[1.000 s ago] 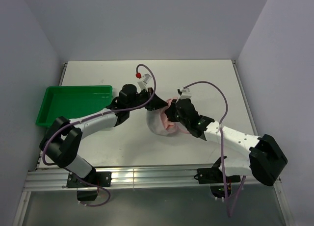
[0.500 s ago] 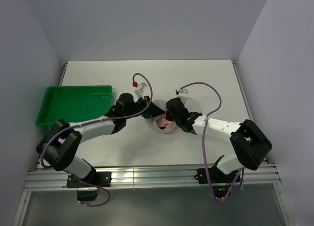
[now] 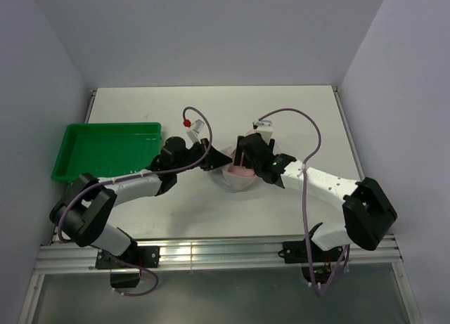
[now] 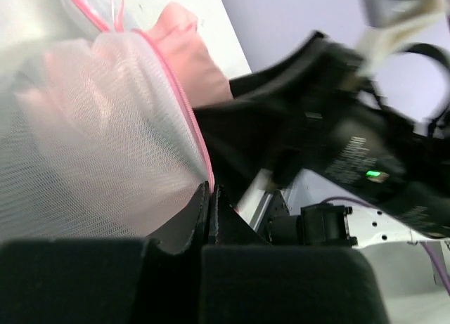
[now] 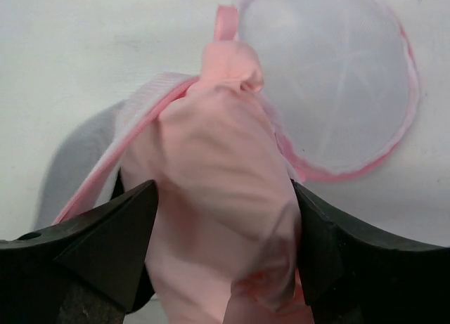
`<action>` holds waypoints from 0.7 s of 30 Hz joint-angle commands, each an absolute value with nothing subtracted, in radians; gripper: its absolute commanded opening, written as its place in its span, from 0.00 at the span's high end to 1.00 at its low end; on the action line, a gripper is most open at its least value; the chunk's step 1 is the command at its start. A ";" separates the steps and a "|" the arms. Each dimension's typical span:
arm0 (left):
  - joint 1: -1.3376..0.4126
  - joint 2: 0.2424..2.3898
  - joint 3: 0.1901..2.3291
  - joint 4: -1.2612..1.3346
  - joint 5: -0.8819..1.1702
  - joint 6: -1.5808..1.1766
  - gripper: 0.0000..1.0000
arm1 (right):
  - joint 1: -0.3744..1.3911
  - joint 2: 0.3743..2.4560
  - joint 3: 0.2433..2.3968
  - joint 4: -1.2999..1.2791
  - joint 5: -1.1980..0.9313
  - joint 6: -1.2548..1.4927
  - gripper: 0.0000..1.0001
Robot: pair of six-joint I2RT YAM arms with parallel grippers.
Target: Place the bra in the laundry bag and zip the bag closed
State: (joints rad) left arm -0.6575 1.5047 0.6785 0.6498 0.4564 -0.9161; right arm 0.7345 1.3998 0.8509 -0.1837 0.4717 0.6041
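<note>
My left gripper (image 4: 211,196) has its jaws pressed together, pinching the pink zipper trim (image 4: 188,109) at the rim of the laundry bag (image 4: 98,148). The mesh wall rises directly off these fingertips, and pink fabric shows faintly through it.

My right gripper (image 5: 223,197) has its jaws wide open around the bra (image 5: 211,141), with one finger against each side of the bunched pink fabric. The bra fills the gap between the fingers and extends past their tips. Beyond it, a round mesh panel of the bag lies flat on the white table (image 5: 77,50), touching the far end of the bra.

In the top view, both grippers meet at the bag near the middle of the table, the left at its left edge and the right over its top. The green tray (image 3: 105,152) sits well apart at the table's left edge.
</note>
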 commanded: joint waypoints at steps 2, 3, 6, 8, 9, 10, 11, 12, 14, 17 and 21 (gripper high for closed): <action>-0.627 1.454 0.660 0.690 0.442 -0.939 1.00 | 0.735 1.287 0.916 -0.238 0.410 0.531 0.18; -0.623 1.460 0.667 0.684 0.455 -0.936 1.00 | 0.729 1.264 0.911 -0.238 0.385 0.525 0.17; -0.618 1.439 0.637 0.692 0.453 -0.927 1.00 | 0.689 1.237 0.904 -0.239 0.341 0.515 0.16; -0.617 1.436 0.629 0.707 0.457 -0.928 1.00 | 0.652 1.212 0.870 -0.216 0.321 0.520 0.15; -0.615 1.439 0.643 0.700 0.466 -0.922 1.00 | 0.632 1.192 0.858 -0.201 0.298 0.532 0.15; -0.614 1.439 0.650 0.668 0.478 -0.901 1.00 | 0.614 1.186 0.844 -0.186 0.273 0.543 0.15; -0.615 1.430 0.652 0.661 0.474 -0.891 1.00 | 0.570 1.180 0.816 -0.154 0.244 0.557 0.15; -0.614 1.424 0.640 0.666 0.468 -0.888 1.00 | 0.551 1.172 0.798 -0.140 0.253 0.602 0.15; -0.614 1.419 0.634 0.672 0.460 -0.885 1.00 | 0.517 1.122 0.697 -0.070 0.288 0.665 0.15; -0.611 1.425 0.658 0.637 0.485 -0.859 1.00 | 0.412 1.062 0.559 0.045 0.301 0.777 0.07; -0.611 1.419 0.635 0.679 0.479 -0.879 1.00 | 0.335 1.072 0.471 0.142 0.239 0.883 0.07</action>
